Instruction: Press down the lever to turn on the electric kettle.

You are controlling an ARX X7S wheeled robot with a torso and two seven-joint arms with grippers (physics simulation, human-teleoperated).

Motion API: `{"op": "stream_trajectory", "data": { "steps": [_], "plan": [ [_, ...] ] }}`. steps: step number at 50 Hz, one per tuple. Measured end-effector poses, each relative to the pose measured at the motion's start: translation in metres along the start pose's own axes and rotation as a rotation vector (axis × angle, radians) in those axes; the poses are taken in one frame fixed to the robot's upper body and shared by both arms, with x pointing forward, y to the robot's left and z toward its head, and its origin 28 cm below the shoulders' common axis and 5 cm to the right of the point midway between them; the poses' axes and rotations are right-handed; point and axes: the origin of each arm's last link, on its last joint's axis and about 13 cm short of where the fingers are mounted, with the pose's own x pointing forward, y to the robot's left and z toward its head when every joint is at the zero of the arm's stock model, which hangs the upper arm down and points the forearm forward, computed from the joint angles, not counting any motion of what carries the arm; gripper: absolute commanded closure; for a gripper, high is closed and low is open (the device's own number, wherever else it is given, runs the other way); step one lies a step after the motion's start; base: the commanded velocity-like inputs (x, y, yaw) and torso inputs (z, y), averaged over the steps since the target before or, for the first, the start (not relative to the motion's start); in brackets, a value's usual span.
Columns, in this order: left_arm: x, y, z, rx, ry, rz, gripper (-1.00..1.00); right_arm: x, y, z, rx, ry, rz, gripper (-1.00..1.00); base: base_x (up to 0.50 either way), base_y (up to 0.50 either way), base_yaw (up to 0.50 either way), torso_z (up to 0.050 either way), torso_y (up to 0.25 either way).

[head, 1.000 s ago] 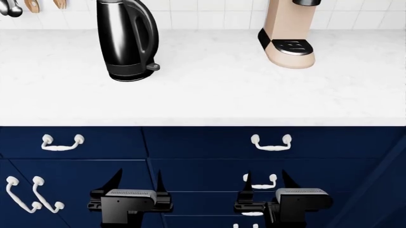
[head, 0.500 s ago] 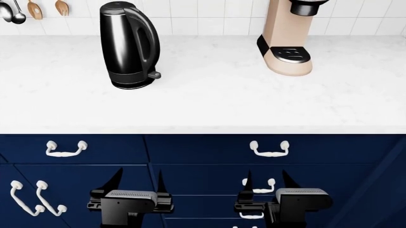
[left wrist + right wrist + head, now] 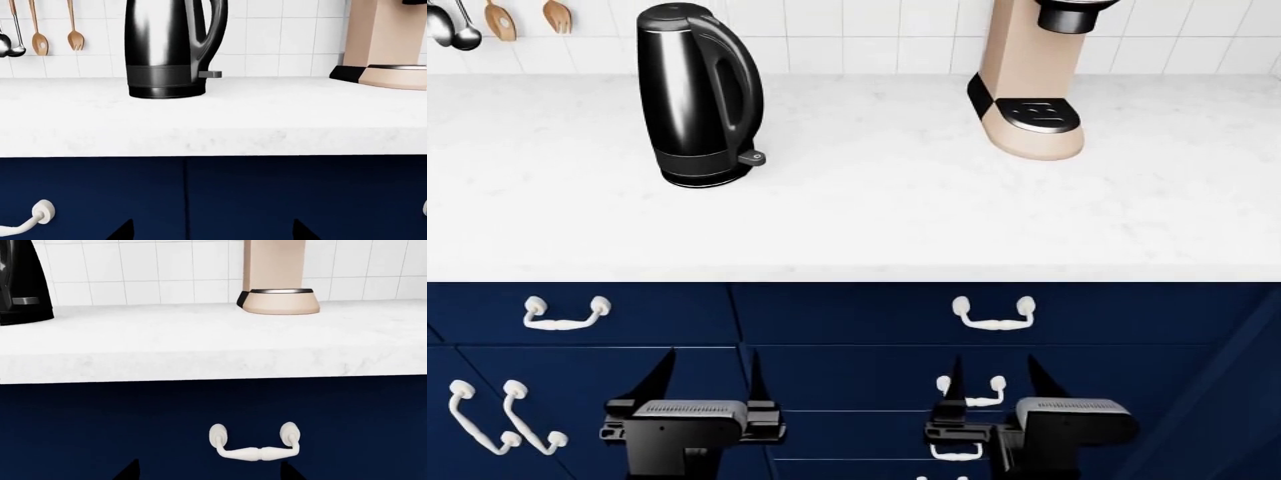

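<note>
While both arms hang low before the drawers, nothing touches the kettle (image 3: 698, 95), which stands at the counter's (image 3: 868, 220) back left. Its lever (image 3: 751, 157) juts rightward from the base, free for a downward press. Left gripper (image 3: 709, 380) and right gripper (image 3: 994, 383) have jaws apart, well below the counter.

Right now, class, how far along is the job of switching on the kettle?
Barely begun. Nothing looks done: the lever on the electric kettle is untouched. Both the left hand and right hand are open, low before the navy drawers, below the counter. Reaching and pressing remain.
</note>
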Motion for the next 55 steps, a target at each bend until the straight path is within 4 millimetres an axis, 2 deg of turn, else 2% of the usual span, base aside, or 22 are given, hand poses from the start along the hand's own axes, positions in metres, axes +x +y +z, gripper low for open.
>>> {"op": "stream_trajectory", "data": {
  "steps": [11,17,33,44,49,55],
  "plan": [
    [-0.001,0.001,0.018,-0.041,-0.049,0.026,-1.0,-0.004,-0.002,0.014,0.016,-0.053,-0.02,-1.0,0.0,0.0,0.0,0.0,0.0],
    [-0.001,0.002,0.035,-0.047,-0.068,0.038,-1.0,-0.007,-0.004,0.03,0.023,-0.077,-0.02,-1.0,0.0,0.0,0.0,0.0,0.0],
    [0.005,0.01,0.11,0.014,-0.129,0.052,-1.0,-0.007,-0.014,0.107,0.029,-0.133,0.023,-1.0,0.0,0.0,0.0,0.0,0.0],
    [0.021,0.02,0.158,0.062,-0.1,0.053,-1.0,0.006,-0.017,0.165,0.014,-0.13,0.09,-1.0,0.0,0.0,0.0,0.0,0.0],
    [0.028,0.025,0.177,0.093,-0.094,0.058,-1.0,0.012,-0.018,0.183,-0.009,-0.128,0.111,-1.0,0.0,0.05,0.0,0.0,0.0],
    [0.032,0.027,0.19,0.116,-0.088,0.059,-1.0,0.015,-0.019,0.197,-0.036,-0.131,0.12,-1.0,0.01,0.5,0.0,0.0,0.0]
  ]
}}
